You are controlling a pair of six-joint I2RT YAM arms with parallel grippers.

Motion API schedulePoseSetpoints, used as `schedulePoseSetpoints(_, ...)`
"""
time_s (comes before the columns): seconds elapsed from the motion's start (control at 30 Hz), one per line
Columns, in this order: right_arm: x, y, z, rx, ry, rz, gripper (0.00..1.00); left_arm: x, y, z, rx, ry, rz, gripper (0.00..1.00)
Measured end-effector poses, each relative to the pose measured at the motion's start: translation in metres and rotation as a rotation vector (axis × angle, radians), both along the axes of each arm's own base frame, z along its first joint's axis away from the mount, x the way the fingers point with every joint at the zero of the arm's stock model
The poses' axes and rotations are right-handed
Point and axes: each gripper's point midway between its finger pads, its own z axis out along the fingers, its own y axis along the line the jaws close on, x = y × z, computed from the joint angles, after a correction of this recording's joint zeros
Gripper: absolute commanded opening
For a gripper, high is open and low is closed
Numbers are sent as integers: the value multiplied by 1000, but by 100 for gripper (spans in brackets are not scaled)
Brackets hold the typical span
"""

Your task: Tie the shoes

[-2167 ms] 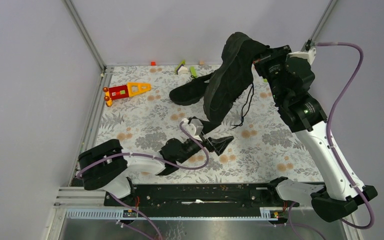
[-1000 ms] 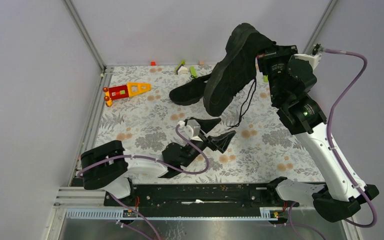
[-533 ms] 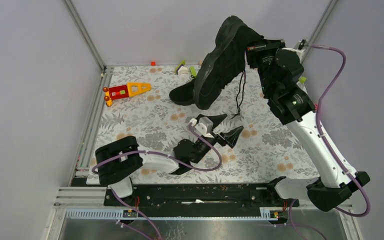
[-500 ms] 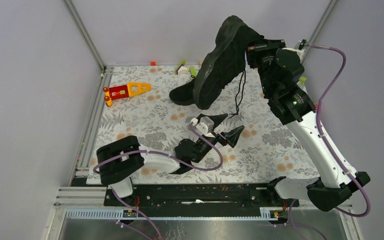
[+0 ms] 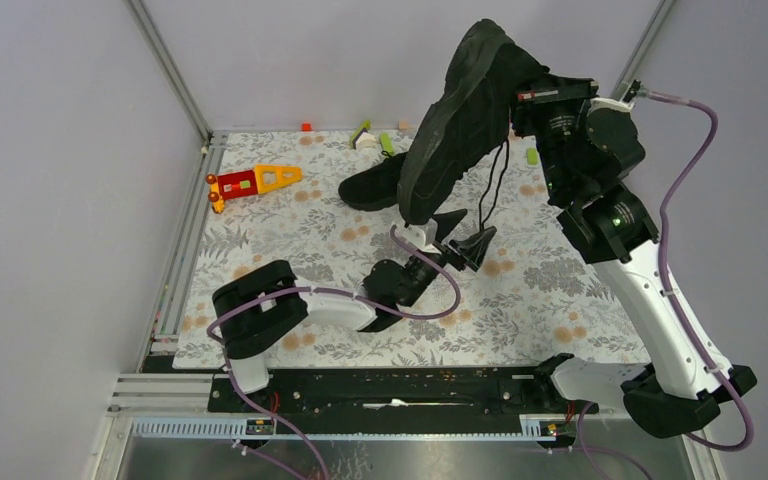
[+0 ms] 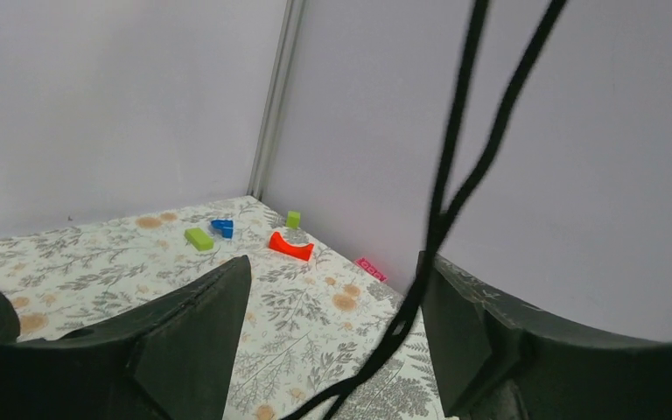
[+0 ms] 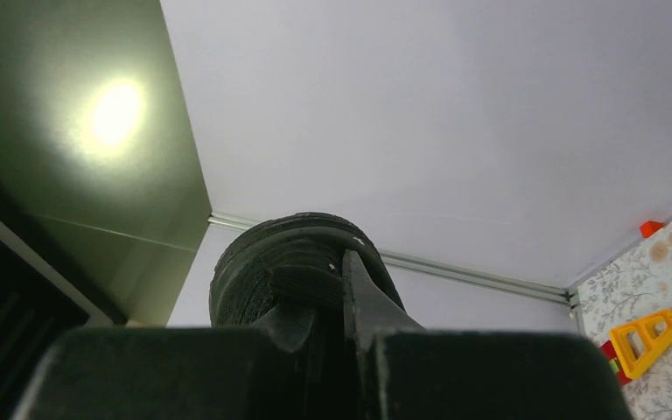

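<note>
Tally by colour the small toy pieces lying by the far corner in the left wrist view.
Green blocks: 2
Blue piece: 1
Orange-red arch: 1
Pink piece: 1
Total: 5

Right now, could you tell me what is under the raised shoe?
Under the raised shoe, its laces hang down through the open left gripper, above the table. The other shoe lies on the table, partly hidden by the raised one.

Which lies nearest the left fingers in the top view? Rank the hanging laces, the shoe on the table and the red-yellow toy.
1. Hanging laces, between the left fingers.
2. Shoe on the table, behind-left.
3. Red-yellow toy, far left.
</note>
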Motion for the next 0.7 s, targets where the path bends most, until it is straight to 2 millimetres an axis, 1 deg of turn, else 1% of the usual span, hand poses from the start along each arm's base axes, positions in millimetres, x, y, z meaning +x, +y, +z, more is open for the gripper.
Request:
schedulePoseSetpoints(0.1, -7, -3, 6, 19, -14, 10, 0, -1, -6, 4, -11, -5, -20, 21)
schedulePoseSetpoints(0.13, -9, -4, 8, 24, -17, 11, 0, -2, -9, 5, -12, -11, -31, 3)
schedulePoseSetpoints(0.17, -11, -5, 9, 28, -20, 11, 0, -3, -11, 7, -11, -20, -41, 0)
schedulePoseSetpoints(0.33, -17, -14, 14, 17, -35, -23, 0, -12, -16, 7, -25, -11, -105, 0)
schedulePoseSetpoints(0.4, -16, -21, 13, -16, -36, -64, 0, -19, -14, 1, -24, 10, -129, 0)
schedulePoseSetpoints(0.47, -12, -30, 9, -63, -32, -129, 0, -31, -6, -7, -20, 43, -157, 0)
schedulePoseSetpoints(0.53, -6, -40, -4, -116, -16, -207, 0, -47, 5, -15, -21, 81, -192, 0)
schedulePoseSetpoints(0.57, 0, -45, -18, -161, 9, -253, 0, -55, 10, -17, -23, 97, -209, 0)
schedulePoseSetpoints(0.6, 2, -46, -24, -176, 21, -268, 0, -66, 15, -21, -26, 117, -232, 0)
schedulePoseSetpoints(0.7, 19, -48, -65, -305, 87, -332, 0, -96, 25, -25, -41, 166, -298, 0)
